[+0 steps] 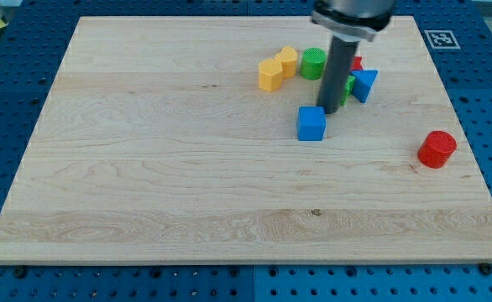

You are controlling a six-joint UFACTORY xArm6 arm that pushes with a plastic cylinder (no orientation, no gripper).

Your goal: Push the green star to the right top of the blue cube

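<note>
The blue cube (311,123) sits right of the board's centre. My tip (330,111) rests on the board just off the cube's upper right corner, very close to it. The green star (348,87) is mostly hidden behind the rod; only a green sliver shows on the rod's right side, up and to the right of the cube. It lies against a blue triangular block (365,84).
A green cylinder (313,63) and two yellow blocks (270,74) (287,60) lie above and left of the cube. A red block (357,63) peeks out behind the rod. A red cylinder (437,148) stands near the wooden board's (145,168) right edge.
</note>
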